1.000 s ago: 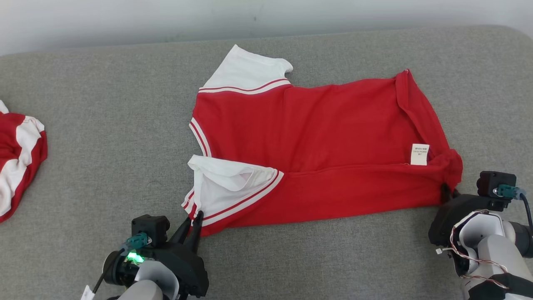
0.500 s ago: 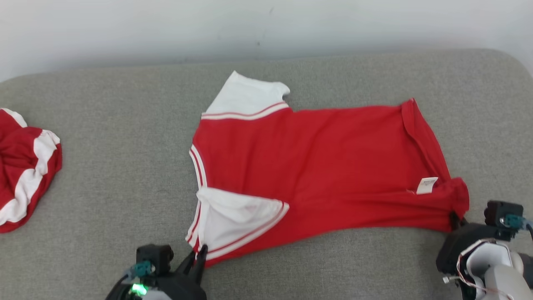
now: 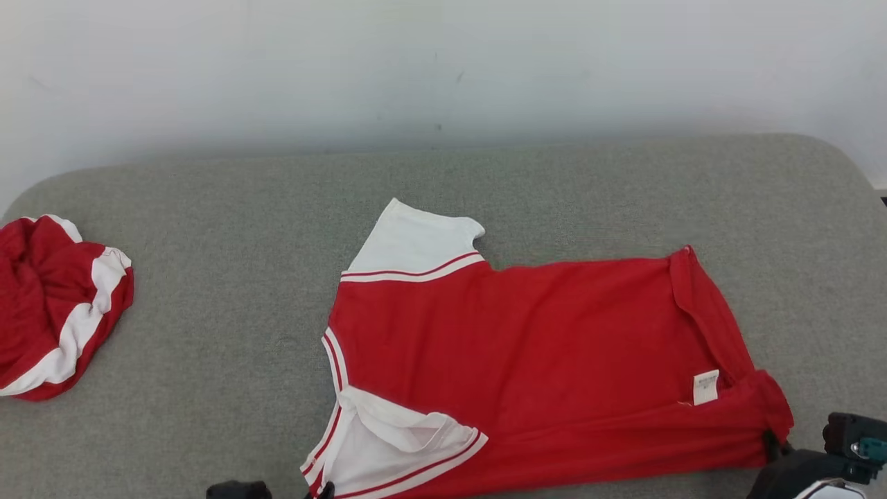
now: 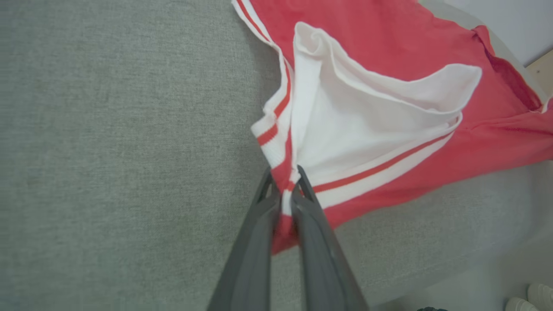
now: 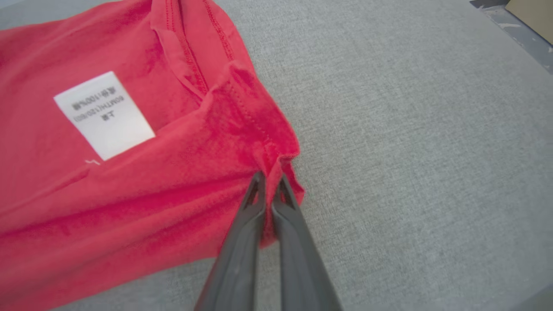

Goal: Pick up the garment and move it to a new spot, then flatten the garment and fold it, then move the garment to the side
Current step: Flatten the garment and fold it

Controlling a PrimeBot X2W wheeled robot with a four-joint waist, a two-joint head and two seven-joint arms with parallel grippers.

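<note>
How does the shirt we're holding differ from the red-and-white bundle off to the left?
The shirt lies spread nearly flat; the bundle sits crumpled in a heap. The shirt is pinched along its near edge, by the left pincer beside the white sleeve and by the right pincer at a hem corner; the bundle lies apart from both. Both are red with white trim and rest on the grey cushion.

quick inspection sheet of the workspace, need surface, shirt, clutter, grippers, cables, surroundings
surface: grey padded surface, rounded far corners
job's things: red garment with white sleeves, spread out, near sleeve puffed open, hem end bunched
clutter: second red-and-white garment, crumpled at the far left
grippers: left gripper shut on the near sleeve corner; right gripper shut on the hem corner
cables: teal plug near the right gripper, nothing else seen
surroundings: pale wall behind
</note>
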